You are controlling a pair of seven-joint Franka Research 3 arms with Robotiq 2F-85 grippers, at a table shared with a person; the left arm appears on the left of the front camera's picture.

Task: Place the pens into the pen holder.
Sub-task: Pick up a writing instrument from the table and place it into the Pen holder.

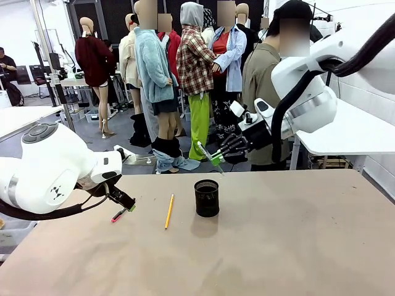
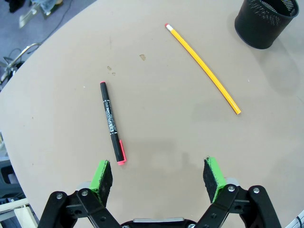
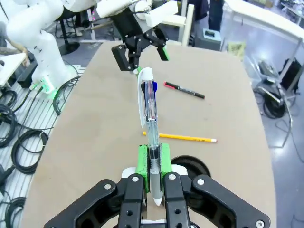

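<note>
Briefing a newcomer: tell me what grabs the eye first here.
The right gripper, shut on a whitish pen, hangs above the black mesh pen holder. The left gripper stands open over the table near a red-and-black pen; a yellow pencil lies between that pen and the holder.

1. Left arm (image 1: pixel 49 169): white, enters low at the near left, its rounded wrist just above the table (image 1: pixel 278 234).
2. Left gripper (image 1: pixel 125 203): black, pointing forward and down, close over the table on the left side. Its jaws stand wide open, with the green pads (image 2: pixel 101 175) well apart and nothing between them.
3. Right arm (image 1: pixel 308 92): white, enters high from the right, with its wrist angled down toward the far middle.
4. Right gripper (image 1: pixel 221 153): held in the air above the far middle, tilted down and to the left. Its jaws are clamped on a pen (image 3: pixel 149 109), which sticks out beyond the fingertips.
</note>
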